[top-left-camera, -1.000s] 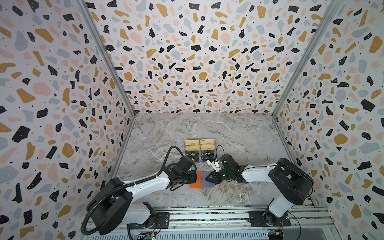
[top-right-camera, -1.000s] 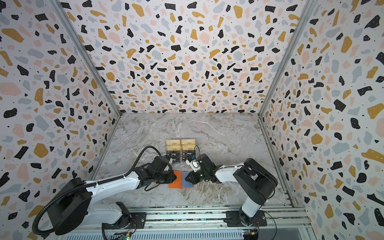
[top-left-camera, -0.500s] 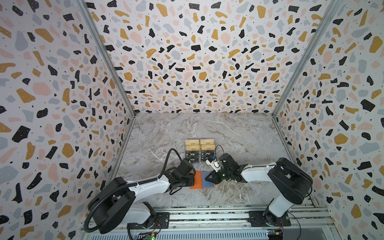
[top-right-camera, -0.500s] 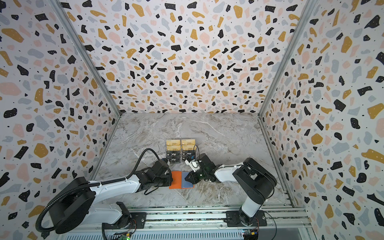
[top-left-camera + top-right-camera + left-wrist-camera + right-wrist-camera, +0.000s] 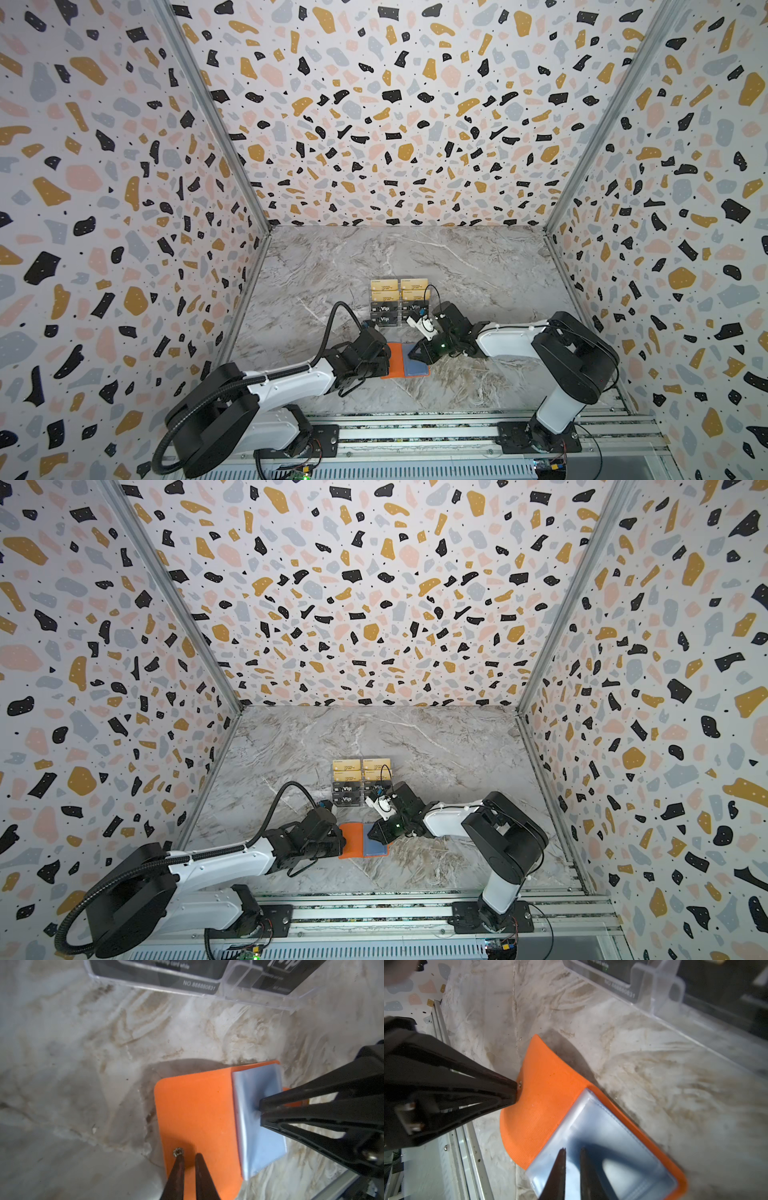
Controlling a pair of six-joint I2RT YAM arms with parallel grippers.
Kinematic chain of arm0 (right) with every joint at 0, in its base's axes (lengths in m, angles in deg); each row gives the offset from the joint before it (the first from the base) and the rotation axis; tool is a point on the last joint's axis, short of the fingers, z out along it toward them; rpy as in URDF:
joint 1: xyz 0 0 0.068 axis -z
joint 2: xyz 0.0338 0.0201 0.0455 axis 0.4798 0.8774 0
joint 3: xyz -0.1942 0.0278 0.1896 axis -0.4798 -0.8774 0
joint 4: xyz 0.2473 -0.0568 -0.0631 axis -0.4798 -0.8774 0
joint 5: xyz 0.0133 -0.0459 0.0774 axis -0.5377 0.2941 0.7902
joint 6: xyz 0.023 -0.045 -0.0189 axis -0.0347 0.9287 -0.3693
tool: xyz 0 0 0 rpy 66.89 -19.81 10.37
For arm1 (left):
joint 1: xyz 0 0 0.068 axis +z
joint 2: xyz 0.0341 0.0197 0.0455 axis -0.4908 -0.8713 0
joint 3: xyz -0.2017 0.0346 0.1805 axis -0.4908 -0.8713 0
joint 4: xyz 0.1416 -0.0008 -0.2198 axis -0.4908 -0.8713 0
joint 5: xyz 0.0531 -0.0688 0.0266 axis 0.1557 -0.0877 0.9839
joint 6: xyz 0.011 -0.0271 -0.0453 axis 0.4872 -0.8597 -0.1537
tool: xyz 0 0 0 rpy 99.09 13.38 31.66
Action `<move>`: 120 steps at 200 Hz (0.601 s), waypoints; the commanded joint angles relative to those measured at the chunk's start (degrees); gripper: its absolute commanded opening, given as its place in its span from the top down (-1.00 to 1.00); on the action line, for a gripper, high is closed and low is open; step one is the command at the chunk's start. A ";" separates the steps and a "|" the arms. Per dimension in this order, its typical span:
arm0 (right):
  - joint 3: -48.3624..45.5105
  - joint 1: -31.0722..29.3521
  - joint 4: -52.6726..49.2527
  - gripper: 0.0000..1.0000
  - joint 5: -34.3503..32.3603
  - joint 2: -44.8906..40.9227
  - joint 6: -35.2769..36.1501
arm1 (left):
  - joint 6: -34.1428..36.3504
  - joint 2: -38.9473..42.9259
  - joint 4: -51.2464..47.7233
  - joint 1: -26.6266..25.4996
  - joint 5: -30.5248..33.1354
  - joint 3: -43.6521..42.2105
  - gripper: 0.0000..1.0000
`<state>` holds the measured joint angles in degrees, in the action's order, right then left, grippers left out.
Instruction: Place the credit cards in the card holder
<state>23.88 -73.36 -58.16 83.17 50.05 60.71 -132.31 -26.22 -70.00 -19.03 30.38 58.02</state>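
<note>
Frankly, I am barely past the start of this job. The holder (image 5: 394, 360) lies open on the tabletop (image 5: 478, 266) near the front, with its orange flap (image 5: 193, 1113) to the left and the bluish sleeves (image 5: 256, 1084) to the right, so I judge the opening step done.

My left pincer (image 5: 188, 1155) has its tips drawn almost together, with only a slit between them. They rest on the flap right beside the snap (image 5: 178, 1152). I see nothing held between them, though I cannot rule out that they nip the flap's edge. In the right wrist view the flap bows up on either side of that spot, which I read as it being pinned down.

My right pincer (image 5: 572, 1150) is likewise almost pressed together and carries nothing. Its tips are down on the top sleeve, which dimples under them in the left wrist view.

The cards (image 5: 398, 300) all sit in the clear stand (image 5: 239, 982) just behind the holder, gold ones in the back tiers and black "Vip" ones in the front. I see none on the tabletop, none in a pincer, and none that I can make out in the sleeves.

So nearly everything is left: free an arm, draw a card from the stand, slide it into a sleeve mouth, and repeat. How many cards there are I cannot count, since they overlap
</note>
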 commanded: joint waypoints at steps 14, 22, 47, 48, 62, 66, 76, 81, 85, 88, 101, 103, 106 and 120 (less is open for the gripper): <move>0.91 -0.23 -5.44 0.66 -2.74 -4.16 0.01 | 1.42 3.94 -3.91 -0.30 0.61 7.31 0.59; 0.91 -0.23 -5.35 0.66 -3.10 -4.70 -0.28 | 2.09 4.02 -4.08 -0.26 0.50 8.24 0.58; 1.08 -0.23 -5.33 0.65 -4.17 -5.33 -0.65 | 3.77 2.16 -4.58 -0.20 0.95 10.15 0.60; 1.09 -0.23 -5.33 0.65 -4.23 -5.37 -0.71 | 3.83 2.00 -4.65 -0.23 0.92 10.24 0.60; 1.09 -0.31 -5.43 0.64 -4.40 -5.75 -1.05 | 4.80 -0.19 -5.63 -0.25 0.35 12.32 0.60; 1.01 -0.31 -5.43 0.64 -4.53 -5.95 -1.12 | 5.17 -0.82 -5.88 -0.22 0.05 13.03 0.59; 0.85 -0.38 -5.42 0.64 -4.55 -6.21 -1.24 | 6.35 -2.39 -6.38 -0.30 -0.96 14.56 0.58; 0.78 -0.40 -5.53 0.64 -4.64 -6.28 -1.26 | 6.74 -3.04 -6.35 -0.29 -1.48 15.03 0.58; 0.67 -0.40 -5.65 0.64 -4.77 -6.30 -1.37 | 6.99 -3.64 -6.18 -0.22 -1.92 15.34 0.58; 0.61 -0.40 -5.68 0.64 -4.80 -6.37 -1.36 | 7.14 -4.14 -5.95 -0.34 -2.34 15.60 0.58; 0.18 -0.49 -5.61 0.64 -4.84 -6.42 -1.58 | 7.73 -6.36 -4.64 -0.43 -5.08 16.29 0.58; 0.09 -0.56 -5.66 0.64 -4.95 -6.52 -1.59 | 7.76 -6.71 -4.52 -0.48 -5.46 16.36 0.58; -0.04 -0.57 -5.61 0.64 -5.03 -6.54 -1.64 | 7.85 -7.22 -4.28 -0.62 -5.86 16.53 0.59; -0.99 -0.67 -4.95 0.64 -5.34 -7.12 -2.25 | 8.11 -9.50 -2.97 -1.12 -6.94 16.60 0.60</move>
<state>23.84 -73.62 -62.20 78.82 45.96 59.38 -126.50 -32.76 -74.65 -19.27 27.39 73.32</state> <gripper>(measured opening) 0.182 0.204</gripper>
